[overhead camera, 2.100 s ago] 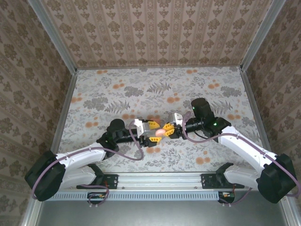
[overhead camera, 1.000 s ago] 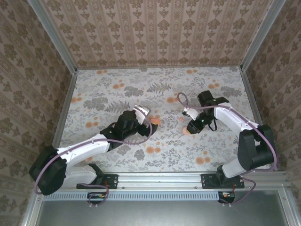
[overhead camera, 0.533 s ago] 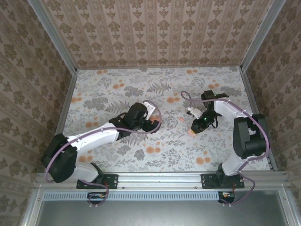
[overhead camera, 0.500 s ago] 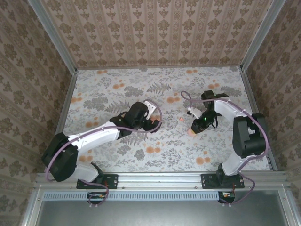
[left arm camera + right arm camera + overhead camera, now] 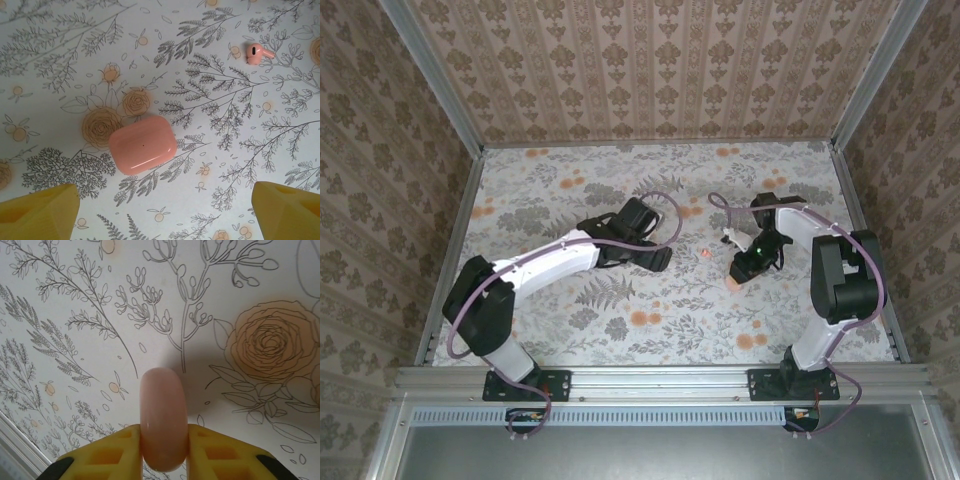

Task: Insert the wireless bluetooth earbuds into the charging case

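Hovering over the floral-printed tabletop [image 5: 55,65], the left gripper [image 5: 164,212] is standing with its yellow fingers [image 5: 40,212] spread wide and gripping nothing. The small coral-pink, rounded-rectangle plastic charging case [image 5: 142,150] is lying flat on the print just beyond them, its lid closed. One tiny glossy red-pink wireless earbud [image 5: 257,52] is lying loose on the table, well apart from the case toward the upper right of the left wrist view. The right gripper [image 5: 164,435] is pinching a pale-pink rounded disc [image 5: 163,405] edge-on between its own yellow fingers, close above the table. Trouble is likely waiting on three counts. The lid is shut, so no bud is going in until it is opened, and the glossy shell could be skidding out of a poorly centred pinch. A careless sweep of either arm could be flicking the light earbud away across the smooth print. The right gripper's hold on the disc's curved rim looks narrow, so the disc could be slipping free. No brand, label or lettering is showing legibly anywhere, and the case is bearing just one tiny dark dot on its face.
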Action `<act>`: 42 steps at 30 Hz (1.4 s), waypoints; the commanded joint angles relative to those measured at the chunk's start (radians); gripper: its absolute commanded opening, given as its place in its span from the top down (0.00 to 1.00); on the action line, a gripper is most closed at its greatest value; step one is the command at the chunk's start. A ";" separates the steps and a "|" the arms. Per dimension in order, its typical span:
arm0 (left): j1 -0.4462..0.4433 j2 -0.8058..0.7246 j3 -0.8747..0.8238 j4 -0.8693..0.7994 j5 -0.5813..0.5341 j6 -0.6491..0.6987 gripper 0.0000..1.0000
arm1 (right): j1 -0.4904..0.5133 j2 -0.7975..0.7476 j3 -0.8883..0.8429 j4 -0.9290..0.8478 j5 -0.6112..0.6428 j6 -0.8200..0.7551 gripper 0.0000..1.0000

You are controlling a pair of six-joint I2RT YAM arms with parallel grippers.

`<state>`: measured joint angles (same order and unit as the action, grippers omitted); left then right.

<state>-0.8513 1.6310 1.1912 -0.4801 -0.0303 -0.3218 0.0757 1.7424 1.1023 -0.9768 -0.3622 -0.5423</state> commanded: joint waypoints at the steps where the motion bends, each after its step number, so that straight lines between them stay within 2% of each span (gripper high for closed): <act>1: -0.003 0.045 0.073 -0.134 0.025 -0.065 0.10 | -0.011 0.014 0.035 -0.029 0.041 0.007 0.73; 4: -0.005 0.085 0.138 -0.207 0.035 -0.091 0.10 | -0.015 0.008 0.041 -0.011 0.068 0.016 0.64; 6: -0.006 0.099 0.158 -0.233 0.034 -0.105 0.10 | -0.019 -0.007 0.036 0.022 0.079 0.028 0.62; 14: -0.006 0.095 0.158 -0.232 0.010 -0.184 0.11 | -0.022 -0.141 0.013 0.145 0.043 0.113 0.51; 19: -0.005 0.117 0.207 -0.287 -0.001 -0.216 0.11 | -0.021 -0.281 -0.058 0.377 0.006 0.312 0.40; 22: -0.003 0.150 0.275 -0.371 -0.069 -0.246 0.10 | -0.013 -0.366 -0.131 0.545 -0.038 0.460 0.39; 28: 0.005 0.195 0.381 -0.503 -0.093 -0.331 0.06 | 0.035 -0.508 -0.280 0.731 -0.067 0.638 0.40; 32: 0.018 0.238 0.448 -0.601 -0.066 -0.411 0.01 | 0.055 -0.608 -0.362 0.768 -0.051 0.687 0.40; 37: 0.024 0.316 0.527 -0.685 -0.009 -0.477 0.00 | 0.061 -0.739 -0.444 0.789 -0.052 0.712 0.39; 42: 0.011 0.407 0.613 -0.729 -0.004 -0.417 0.00 | 0.060 -0.830 -0.491 0.785 -0.047 0.707 0.40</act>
<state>-0.8310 1.9980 1.7485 -1.1221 -0.0490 -0.7410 0.1318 0.9493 0.6361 -0.2180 -0.3985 0.1394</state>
